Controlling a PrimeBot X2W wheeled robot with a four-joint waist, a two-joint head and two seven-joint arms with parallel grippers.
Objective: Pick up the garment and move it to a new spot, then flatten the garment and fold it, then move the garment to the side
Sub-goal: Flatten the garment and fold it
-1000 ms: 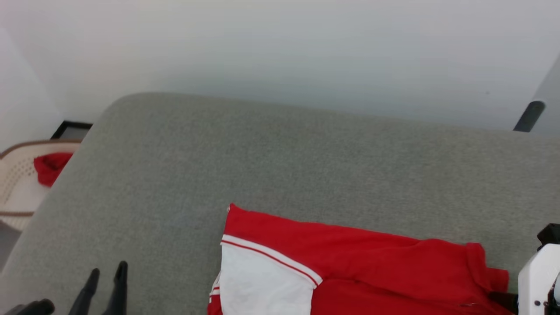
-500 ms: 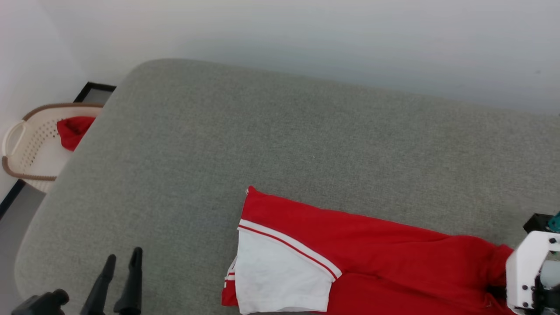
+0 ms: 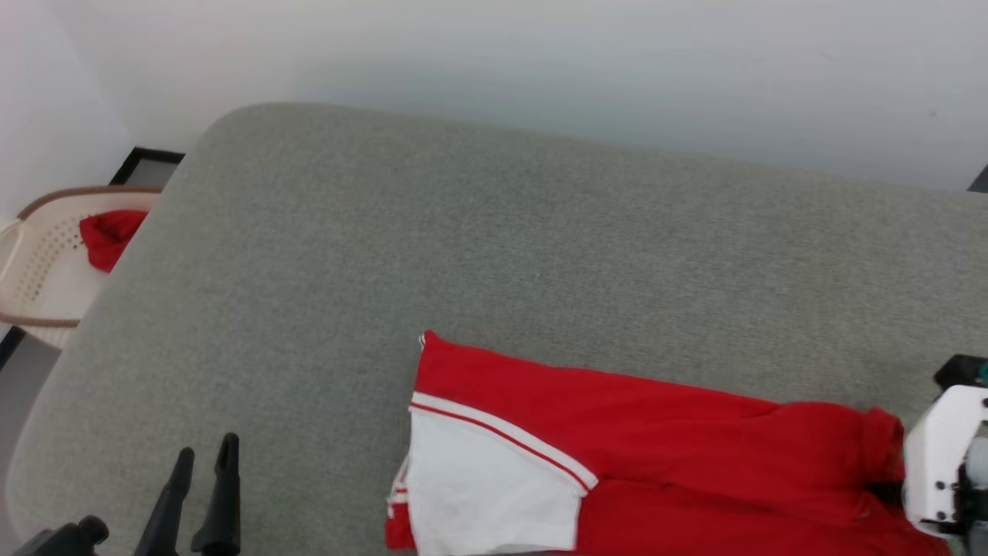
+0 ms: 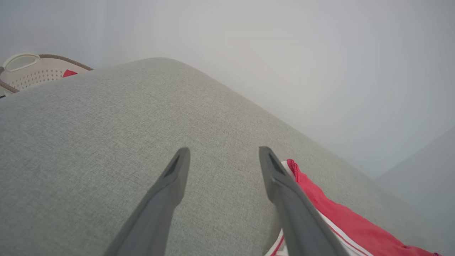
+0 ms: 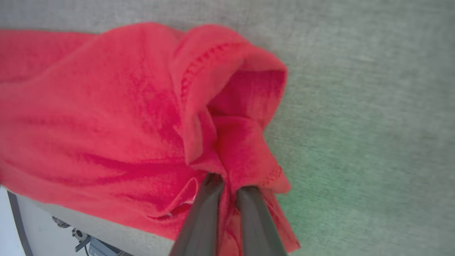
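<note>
Grey woven upholstery spreads beneath a plain pale wall, and at its near right the garment lies stretched out, its lower part cut off by the head view's bottom edge. Its right end is bunched where the right gripper pinches a fold of red fabric between closed fingers, while the left gripper hangs with fingers spread over bare upholstery, holding nothing. Past the left corner a cream basket, partly out of frame, holds a red cloth.
</note>
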